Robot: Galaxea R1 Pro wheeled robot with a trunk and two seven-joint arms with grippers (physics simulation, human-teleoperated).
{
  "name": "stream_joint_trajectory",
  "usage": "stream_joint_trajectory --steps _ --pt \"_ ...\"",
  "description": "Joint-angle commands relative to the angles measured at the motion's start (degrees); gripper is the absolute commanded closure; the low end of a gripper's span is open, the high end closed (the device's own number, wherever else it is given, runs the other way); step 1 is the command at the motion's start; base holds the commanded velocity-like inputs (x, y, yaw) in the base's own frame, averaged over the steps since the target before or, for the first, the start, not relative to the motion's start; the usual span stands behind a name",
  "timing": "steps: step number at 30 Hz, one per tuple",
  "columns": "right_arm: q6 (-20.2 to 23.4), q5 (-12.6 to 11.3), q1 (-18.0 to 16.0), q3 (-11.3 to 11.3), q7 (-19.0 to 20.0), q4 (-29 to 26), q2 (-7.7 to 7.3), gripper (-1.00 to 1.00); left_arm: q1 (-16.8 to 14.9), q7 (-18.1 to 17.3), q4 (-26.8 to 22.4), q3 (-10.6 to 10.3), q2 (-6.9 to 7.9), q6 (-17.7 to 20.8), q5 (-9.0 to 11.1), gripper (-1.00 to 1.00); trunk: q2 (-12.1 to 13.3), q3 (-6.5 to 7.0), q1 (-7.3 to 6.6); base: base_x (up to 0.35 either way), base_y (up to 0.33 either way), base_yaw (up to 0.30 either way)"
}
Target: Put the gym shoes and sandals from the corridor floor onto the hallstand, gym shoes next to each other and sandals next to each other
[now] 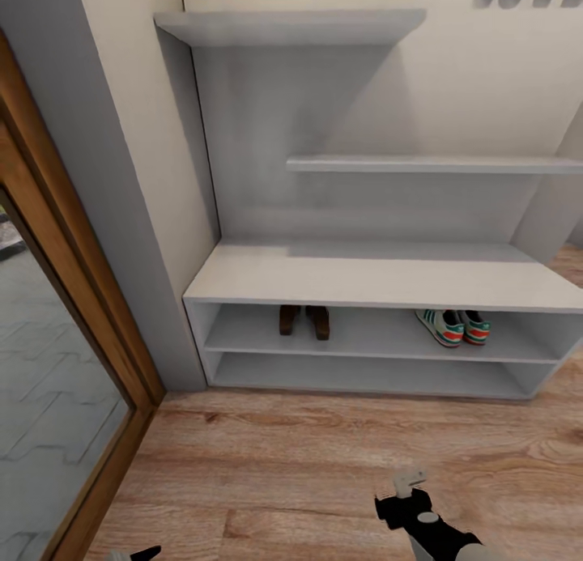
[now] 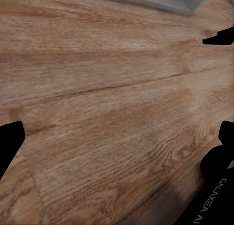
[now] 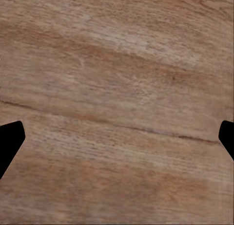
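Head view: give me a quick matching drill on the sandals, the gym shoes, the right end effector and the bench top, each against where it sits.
Things:
1. sandals
2. gym shoes
3. right end effector
4. bench top

Places:
A. over the floor, near the view's lower edge
B. upper open shelf, left part
C. bare, above both open shelves
D. upper open shelf, right part

Pairs: 1-B, 2-D, 3-A, 4-C

On the rack's [image 1: 380,279] upper shelf, brown sandals [image 1: 304,320] are paired left; white green-striped gym shoes [image 1: 453,327] are paired right.
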Motion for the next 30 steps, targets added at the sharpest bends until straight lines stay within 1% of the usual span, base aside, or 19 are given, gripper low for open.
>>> stream_joint_trajectory --steps 1,6,12,20,22,24,30 --pt "-0.3 0.6 0.4 -0.5 -0.2 0.1 -0.05 -1.00 -0.1 -0.2 0.0 0.5 -0.05 -0.3 -0.6 -1.00 0.4 0.14 -0.24 0.000 0.000 0.000" --pt "-2.2 0.6 2.6 -0.5 -0.1 0.1 -0.40 -1.00 0.0 -0.1 0.0 0.5 0.01 -0.3 -0.5 -1.00 2.4 1.04 -1.33 0.000 0.000 0.000" --pt "-6.8 0.7 5.2 -0.5 0.0 0.1 -0.76 -1.00 0.0 0.6 0.1 0.5 0.06 -0.3 -0.3 -1.00 4.8 2.12 -2.65 0.000 0.000 0.000" --pt "-13.2 1.1 9.2 -0.3 0.1 0.2 -1.43 -1.00 0.0 3.9 0.5 0.5 0.07 -0.5 0.0 -1.00 8.0 3.55 -4.41 0.000 0.000 0.000" --pt "-14.5 1.9 10.1 -0.3 0.1 0.2 -1.47 -1.00 0.0 5.1 0.6 0.4 0.06 -0.5 0.0 -1.00 8.8 3.91 -4.85 0.000 0.000 0.000" --pt "-15.7 3.2 11.1 -0.3 0.1 0.2 -1.50 -1.00 0.0 6.3 0.7 0.4 0.03 -0.6 0.0 -1.00 9.6 4.27 -5.29 0.000 0.000 0.000" --pt "-17.5 9.1 12.7 -0.3 0.0 0.4 -1.33 -1.00 0.1 10.0 0.9 0.4 -0.09 -0.8 0.0 -1.00 12.0 5.35 -6.61 0.000 0.000 0.000"
